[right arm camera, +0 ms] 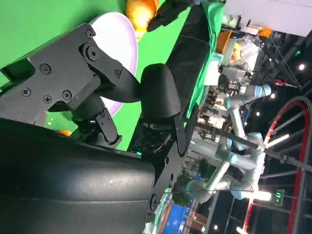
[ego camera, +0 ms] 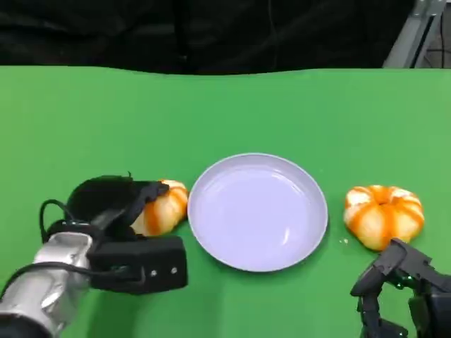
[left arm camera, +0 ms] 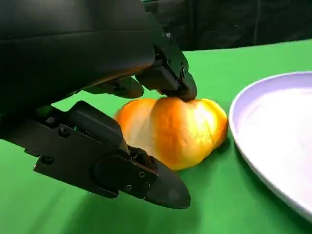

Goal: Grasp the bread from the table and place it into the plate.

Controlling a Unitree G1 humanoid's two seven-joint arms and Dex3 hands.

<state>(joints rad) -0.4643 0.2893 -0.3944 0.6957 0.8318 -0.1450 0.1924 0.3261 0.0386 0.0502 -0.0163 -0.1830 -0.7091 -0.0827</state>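
Down low, the left hand (ego camera: 123,211) has its fingers open at the bread (ego camera: 163,206) just beside the plate (ego camera: 310,236), so gripping it and lifting it in is left, while the right hand (ego camera: 402,282) holds nothing, fingers closed.

No text, label, brand, number or sign can be read anywhere in these views. A small green lit panel (right arm camera: 279,196) hangs in the dim room beyond the green table (right arm camera: 29,29) in the right wrist view, but whatever it carries is too small and blurred to make out.
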